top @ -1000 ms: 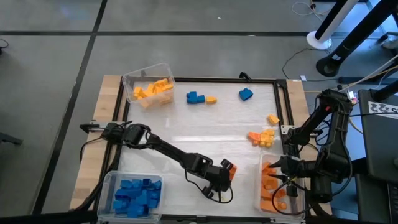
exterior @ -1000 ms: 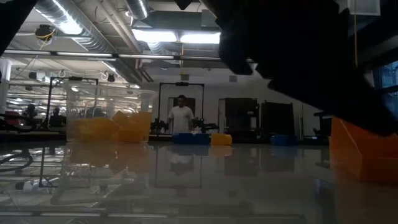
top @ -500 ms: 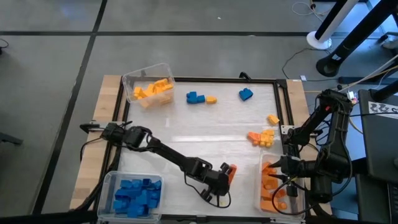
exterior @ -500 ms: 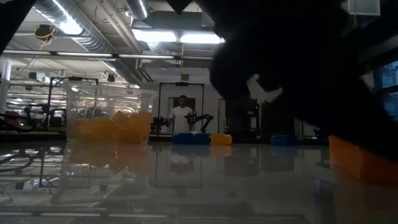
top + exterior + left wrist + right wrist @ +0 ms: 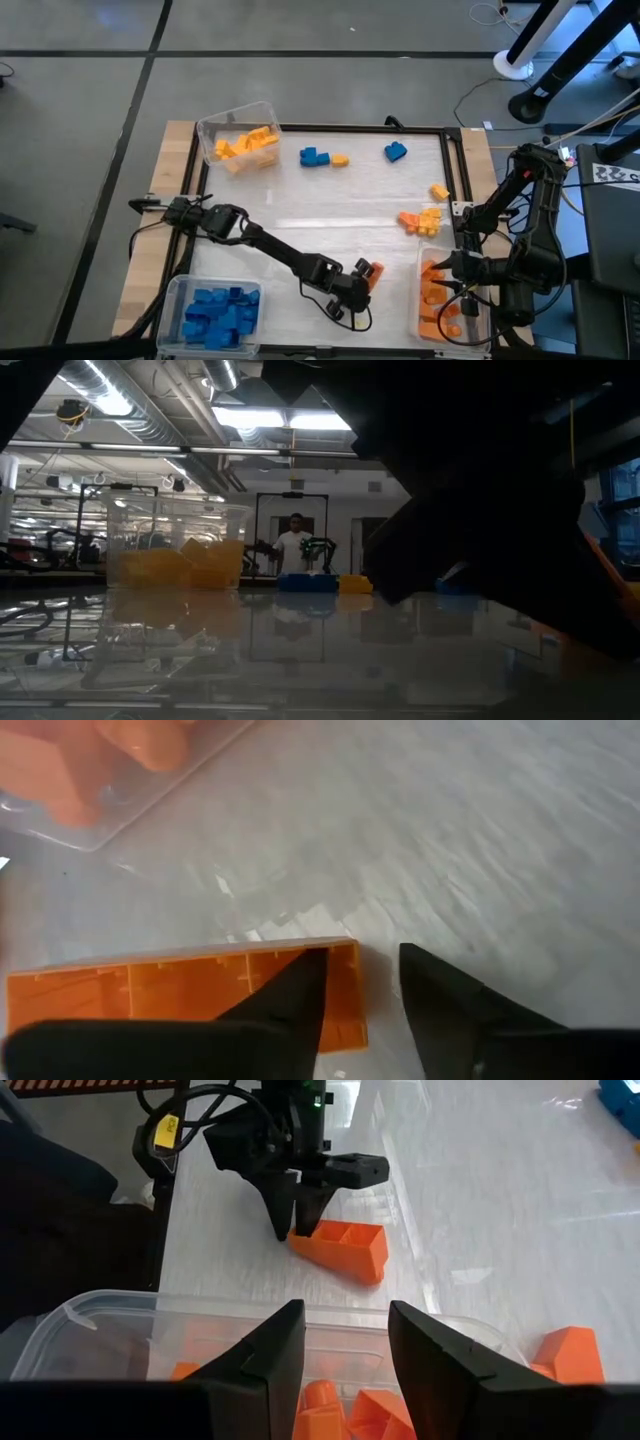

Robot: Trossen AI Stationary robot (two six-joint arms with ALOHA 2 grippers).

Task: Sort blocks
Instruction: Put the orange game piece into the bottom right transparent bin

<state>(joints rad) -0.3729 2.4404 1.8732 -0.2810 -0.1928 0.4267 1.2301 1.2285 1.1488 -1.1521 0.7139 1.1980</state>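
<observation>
An orange block [image 5: 372, 271] lies hollow side up on the white table, near its front edge and left of the orange bin [image 5: 424, 300]. My left gripper [image 5: 361, 281] is down at this block's near end, its fingers apart and astride the end wall. My right gripper [image 5: 345, 1342] hovers open above the orange bin [image 5: 120, 1315] with nothing between its fingers. Loose blue blocks [image 5: 316, 156], yellow blocks [image 5: 439, 191] and a small orange-and-yellow heap [image 5: 420, 221] lie farther back. My left gripper comes down slanting from the table's left. One finger [image 5: 295, 1005] stands inside the block's hollow and the other [image 5: 440, 1010] outside its end wall [image 5: 352, 990]. A gap shows between that wall and the outer finger. Whether the inner finger touches the wall, I cannot tell.
A clear bin of yellow blocks [image 5: 240, 141] stands at the far left corner and a bin of blue blocks [image 5: 216, 313] at the near left. A black frame [image 5: 447, 160] edges the white surface. A person [image 5: 293, 548] stands in the room beyond.
My left gripper has sunk toward the table at the orange block and drawn slightly toward the near edge, rolling a little. The orange block has stayed roughly where it was.
</observation>
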